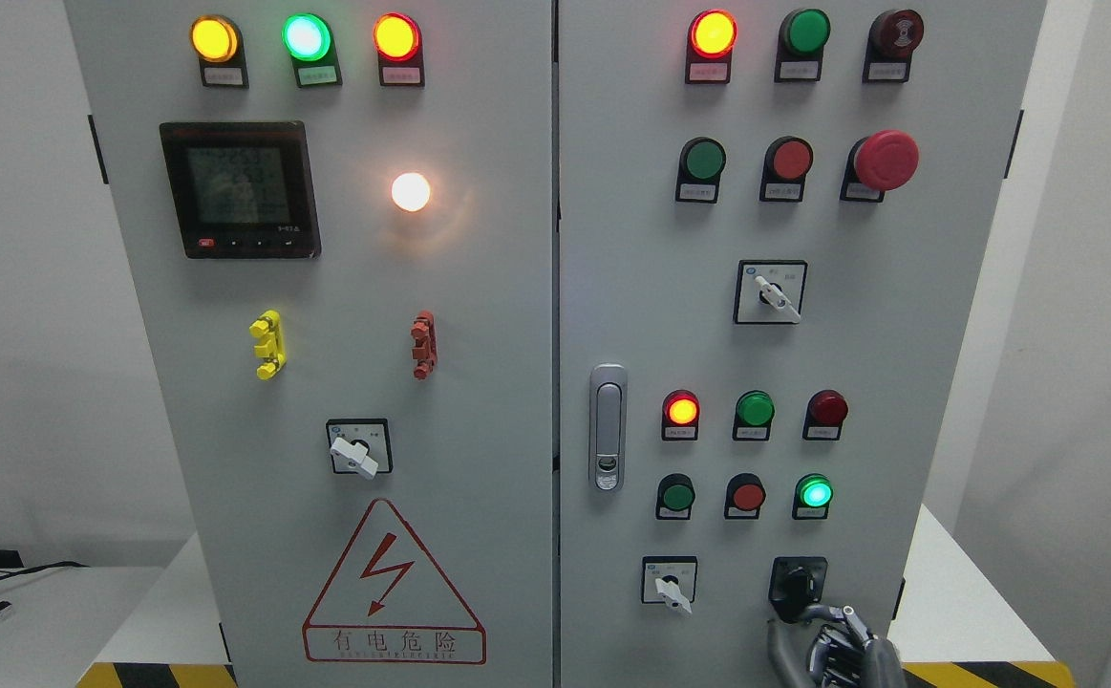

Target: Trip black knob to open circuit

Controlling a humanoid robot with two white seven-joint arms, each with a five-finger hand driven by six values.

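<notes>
The black knob [796,581] sits on a black square plate at the bottom right of the grey cabinet's right door [899,363]. My right hand [801,619] comes up from the bottom edge just below it. Its metal fingers [837,633] curl up to the knob, and a forefinger and the thumb close on the knob's lower end. The palm and wrist are cut off by the picture's edge. My left arm does not show.
A white selector switch [673,591] is left of the knob. Above it are a lit green button [814,493], red and green buttons, a lit red lamp [680,411] and the door latch [608,427]. The left door carries a danger sign [393,588].
</notes>
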